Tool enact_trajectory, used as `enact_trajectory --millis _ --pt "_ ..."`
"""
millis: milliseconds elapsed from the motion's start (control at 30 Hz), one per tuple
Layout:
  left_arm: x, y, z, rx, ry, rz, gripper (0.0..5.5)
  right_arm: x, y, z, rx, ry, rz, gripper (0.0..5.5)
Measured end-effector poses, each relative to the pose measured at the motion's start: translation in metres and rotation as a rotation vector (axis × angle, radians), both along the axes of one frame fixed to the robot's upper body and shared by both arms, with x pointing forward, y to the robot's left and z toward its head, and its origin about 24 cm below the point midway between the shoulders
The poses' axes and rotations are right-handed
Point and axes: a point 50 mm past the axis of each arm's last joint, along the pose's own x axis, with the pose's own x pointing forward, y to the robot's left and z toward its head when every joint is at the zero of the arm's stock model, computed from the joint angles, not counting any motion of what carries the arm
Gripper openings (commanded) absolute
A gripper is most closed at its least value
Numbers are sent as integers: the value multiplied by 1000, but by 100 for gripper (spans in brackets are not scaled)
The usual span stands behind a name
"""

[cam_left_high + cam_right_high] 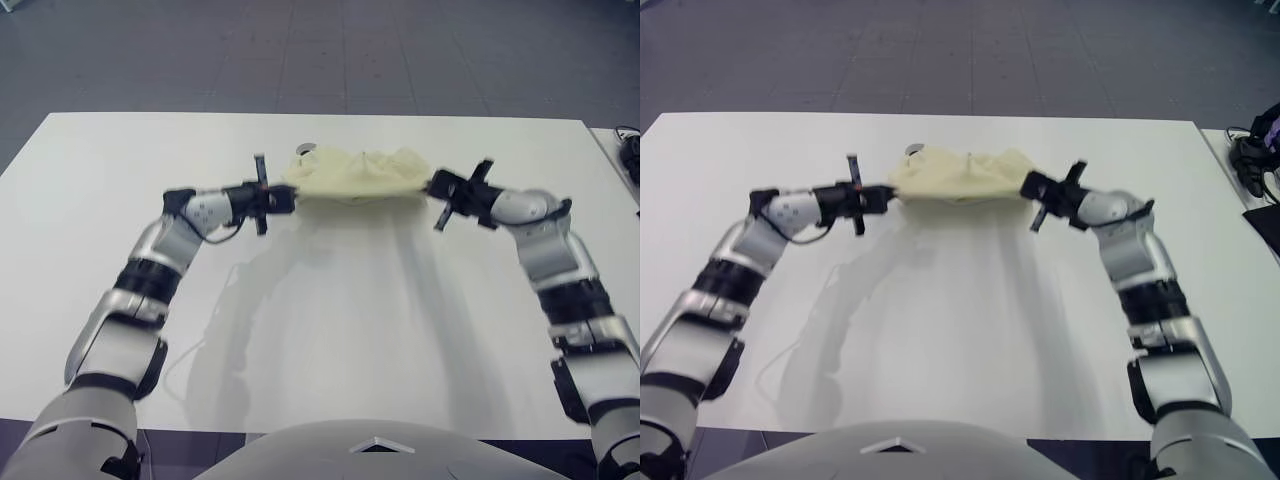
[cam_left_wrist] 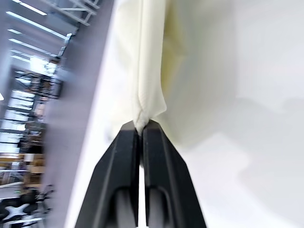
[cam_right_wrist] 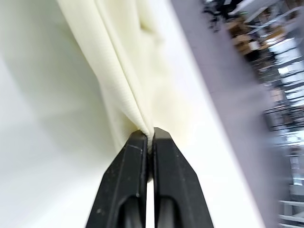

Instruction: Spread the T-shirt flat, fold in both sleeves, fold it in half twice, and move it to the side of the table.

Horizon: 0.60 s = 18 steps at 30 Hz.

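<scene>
Cream T-shirt (image 1: 360, 175) pinched at both ends above a smooth white table (image 1: 320, 330).

The left gripper (image 1: 288, 198) sits at the shirt's 9 o'clock. Its flat, tapered black fingers (image 2: 124, 161) are pressed together on a thin fold of cloth, which puckers where they bite. From there the near hem runs as a fairly straight, taut edge. Behind it the soft matte fabric bunches in rounded lumps toward the table's 12 o'clock side. A small grey round spot (image 1: 306, 149) lies on the table just beside the shirt's 11 o'clock corner. In the right wrist view the knit shows a fine, grainy weave, gathered into long pleats. At the shirt's 3 o'clock the right gripper (image 1: 433, 185) is likewise clamped tight on a doubled edge of cloth.
</scene>
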Motion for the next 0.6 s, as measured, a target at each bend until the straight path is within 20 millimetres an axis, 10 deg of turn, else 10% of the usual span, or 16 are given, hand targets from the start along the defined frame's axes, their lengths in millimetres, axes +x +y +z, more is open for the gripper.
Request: enact_trajectory --millis 133,333,433,600 --pt "-64 1 -27 26 173 -67 2 -60 5 -21 -8 222 92 0" --pt "-143 -9 -10 77 378 -201 2 -142 22 -2 -79 519 300 0" --pt "-159 -6 10 75 469 -198 53 -172 35 17 -27 664 388 31" --pt "-150 1 29 -9 536 -135 138 -168 33 36 10 667 359 106"
